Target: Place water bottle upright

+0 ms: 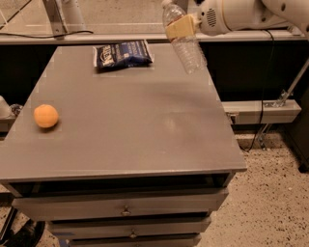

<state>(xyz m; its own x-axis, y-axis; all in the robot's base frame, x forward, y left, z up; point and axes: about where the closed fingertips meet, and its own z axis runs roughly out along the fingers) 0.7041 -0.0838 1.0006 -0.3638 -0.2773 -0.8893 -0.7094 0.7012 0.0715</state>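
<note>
gripper (181, 28): above the table's (145, 130) far right corner, pinching the water bottle (189, 52) near its neck. bottle: off the table, tilted, cap uppermost. on the table: orange ball (46, 116) near left edge, snack bag (122, 54) near far edge.

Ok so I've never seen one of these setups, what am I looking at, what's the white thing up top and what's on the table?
The white thing is a robot arm reaching in from the upper right. At its tip is the gripper, a two-finger clamp that pinches like tongs. It is shut on a clear water bottle, held in the air over the far right edge of the grey table, cap up and leaning slightly. There is only one camera view, looking down on the table, with drawers below. On the table lie a dark blue snack bag at the back and an orange round object near the left edge.
</note>
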